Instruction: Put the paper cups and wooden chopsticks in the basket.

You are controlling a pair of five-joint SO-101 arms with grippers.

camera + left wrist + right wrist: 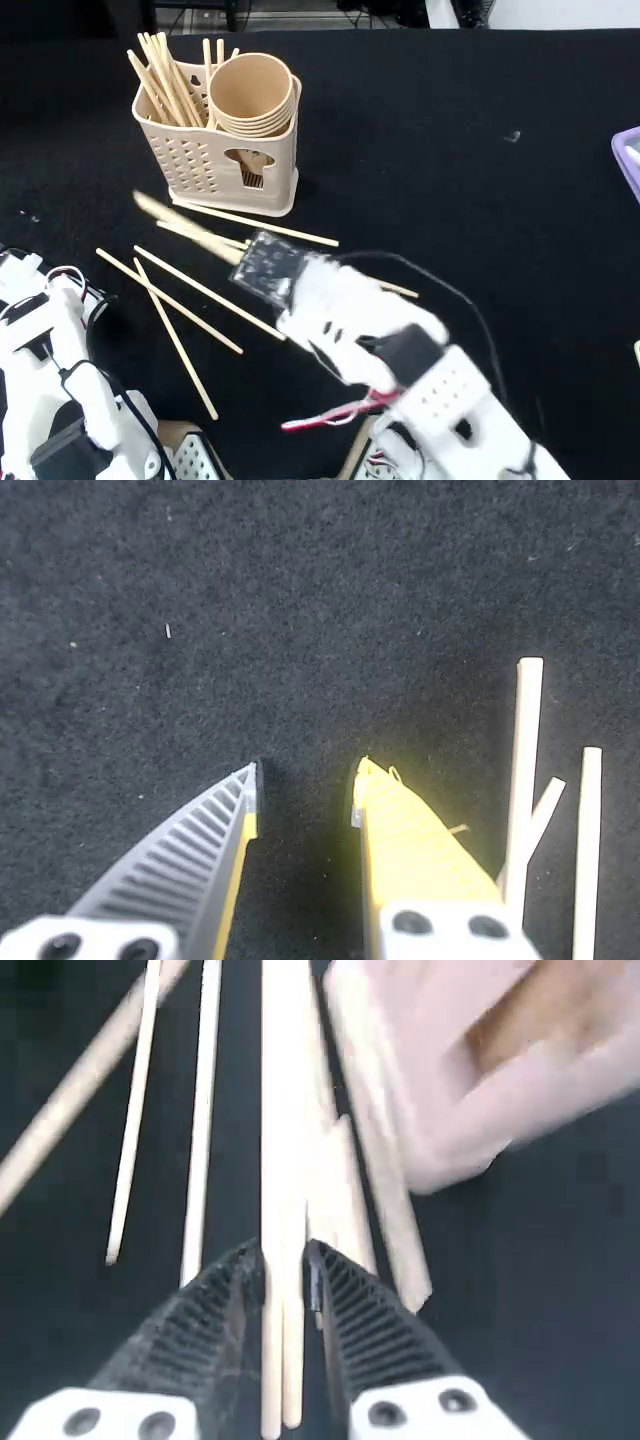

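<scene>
A beige perforated basket [225,165] stands at the back left of the black table. It holds a stack of paper cups [252,95] and several wooden chopsticks [165,80]. My right gripper [285,1260] is shut on a pair of chopsticks [283,1110], and the basket [480,1060] lies just beyond them. From above, the held chopsticks [185,225] point toward the basket's foot. Several loose chopsticks [190,290] lie on the cloth beside them. My left gripper [305,780] stands open over bare cloth, with chopstick ends [525,770] beside it.
The left arm [40,340] sits at the near left corner. A purple object [628,155] pokes in at the right edge. Black cloth covers the right half of the table [470,150].
</scene>
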